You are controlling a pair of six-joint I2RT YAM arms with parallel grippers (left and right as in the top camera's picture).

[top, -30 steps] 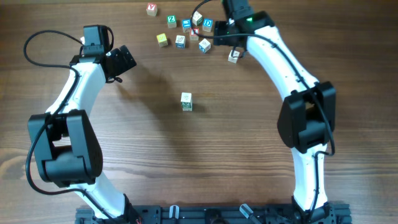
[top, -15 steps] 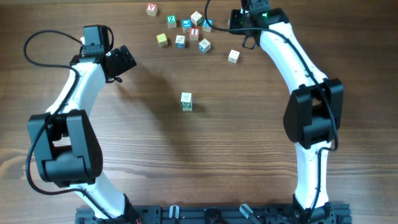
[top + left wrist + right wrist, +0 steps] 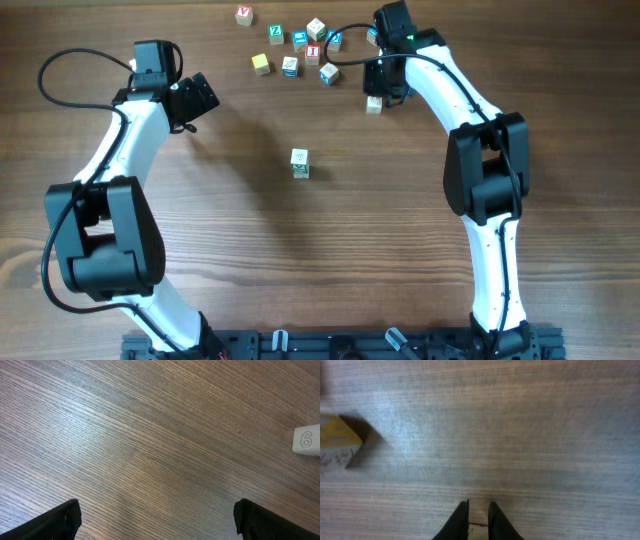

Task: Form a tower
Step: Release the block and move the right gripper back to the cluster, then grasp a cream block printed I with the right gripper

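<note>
Pushing small pale wooden cube (image 3: 374,103), far right, with nearly shut right gripper (image 3: 479,512); left gripper (image 3: 157,517) wide. Next: carry to pale cube tower (image 3: 300,164).

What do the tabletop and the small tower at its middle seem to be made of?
Tabletop: wood or wood-look laminate, brown, low sheen; long grain lines run across it. Tower: probably wooden cubes, pale cream faces with green print, crisp square edges.
</note>
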